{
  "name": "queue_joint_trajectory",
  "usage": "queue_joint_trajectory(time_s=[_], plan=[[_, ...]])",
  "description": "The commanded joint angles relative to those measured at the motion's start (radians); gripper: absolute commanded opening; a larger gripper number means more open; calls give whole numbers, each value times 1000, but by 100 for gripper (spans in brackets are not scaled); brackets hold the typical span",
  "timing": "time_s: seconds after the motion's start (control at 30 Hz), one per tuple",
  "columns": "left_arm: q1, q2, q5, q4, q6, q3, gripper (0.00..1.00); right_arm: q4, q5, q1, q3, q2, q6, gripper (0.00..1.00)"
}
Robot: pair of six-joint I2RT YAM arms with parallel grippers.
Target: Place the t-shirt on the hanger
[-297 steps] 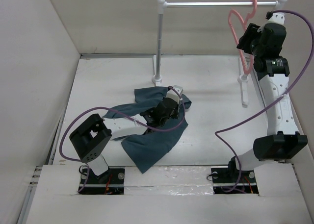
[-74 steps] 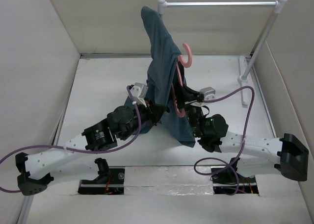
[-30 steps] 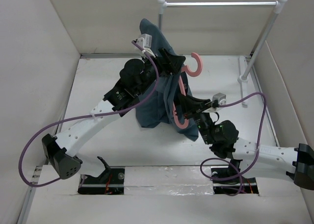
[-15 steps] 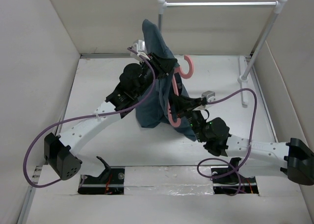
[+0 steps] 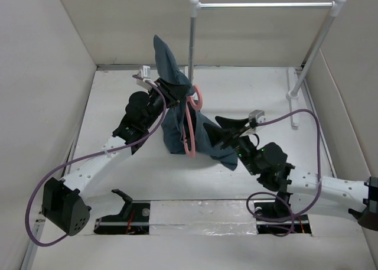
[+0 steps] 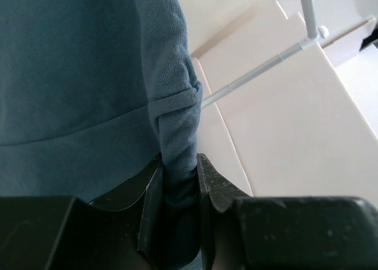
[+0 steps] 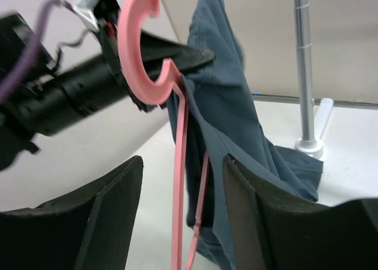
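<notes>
Left gripper (image 5: 177, 93) is raised over the mid-table, toward the far edge, pinching the t-shirt (image 5: 168, 63). Cloth stands up above the jaws and drapes down below them toward the table (image 5: 254, 87). Hanger (image 5: 188, 125) hangs upright just right of the left gripper, hook at jaw level, frame against the shirt's front. Right gripper (image 5: 223, 131) sits just right of the hanger's lower half, by the shirt's hanging edge; from above I cannot tell whether it touches the hanger. Rail (image 5: 266, 5) runs along the far edge, its left post just behind the shirt.

Left wrist: fingers (image 6: 207, 187) are pressed together on a thick fold of t-shirt (image 6: 77, 75). The rest of the cloth fills the left side, rail (image 6: 260, 69) beyond.

Right wrist: right gripper (image 7: 183, 160) is spread wide. Hanger (image 7: 129, 45) stem runs down between the fingers, no contact visible. Hook sits in front of the left gripper (image 7: 177, 54). T-shirt (image 7: 224, 104) hangs just behind the stem, its lower end seeming to reach the table near the post (image 7: 302, 63) foot.
</notes>
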Motion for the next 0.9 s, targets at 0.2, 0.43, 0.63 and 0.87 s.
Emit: queue_joint_trajectory(time_s=[0.2, 0.43, 0.63, 0.87], plan=[[-6, -111, 61, 152, -45, -40, 0, -253, -44, 7, -119, -133, 118, 0], [-6, -138, 68, 160, -62, -50, 0, -312, -29, 7, -110, 3, 140, 33], [-6, -146, 77, 158, -67, -51, 0, -333, 9, 7, -72, 87, 140, 47], [-6, -143, 90, 167, -74, -51, 0, -346, 41, 7, 0, 209, 144, 31]])
